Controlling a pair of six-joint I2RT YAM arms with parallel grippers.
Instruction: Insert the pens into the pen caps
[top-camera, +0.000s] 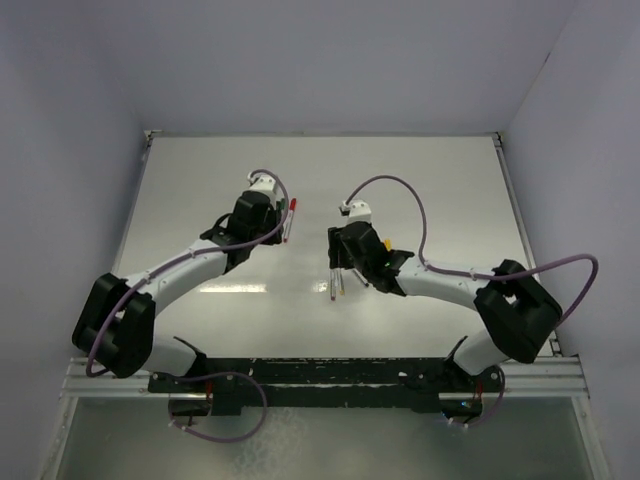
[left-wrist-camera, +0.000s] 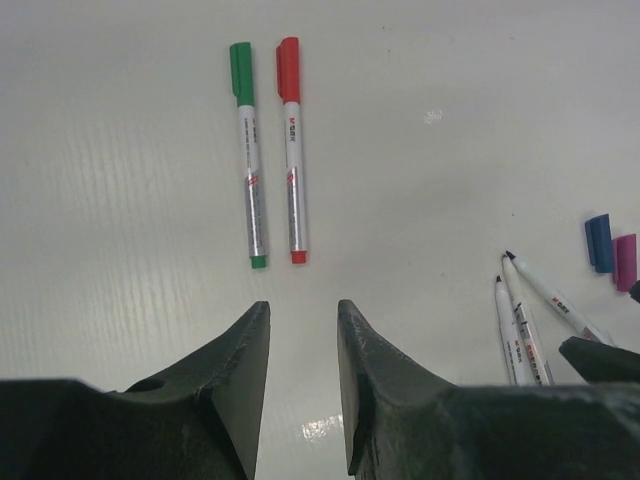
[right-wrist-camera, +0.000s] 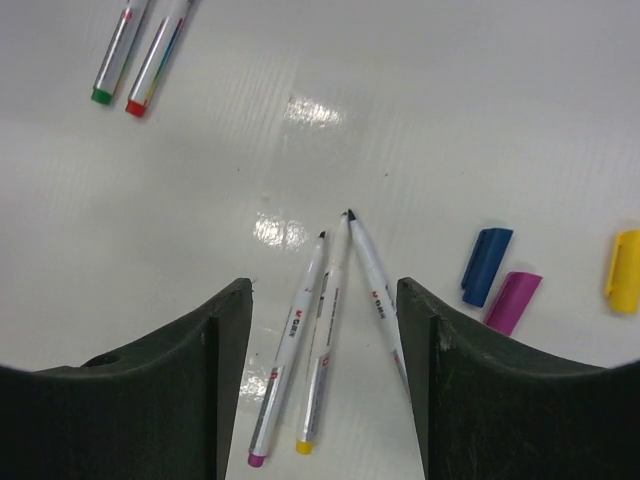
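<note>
Black fingers of your right gripper (right-wrist-camera: 322, 290) stand apart, gripping nothing, straddling three uncapped pens (right-wrist-camera: 290, 350); one possibly touches a finger. Blue cap (right-wrist-camera: 487, 265), purple cap (right-wrist-camera: 512, 300) and yellow cap (right-wrist-camera: 622, 270) lie beside. Your left gripper (left-wrist-camera: 303, 315), parted and empty, faces the green-capped pen (left-wrist-camera: 250, 170) and red-capped pen (left-wrist-camera: 293, 170).

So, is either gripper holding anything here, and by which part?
Nothing held: left gripper open and empty; right gripper open, straddling three uncapped pens.

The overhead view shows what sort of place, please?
Likely a robot test booth: a white table enclosed by plain walls, two arms bolted at its near edge, and pens laid out.
</note>
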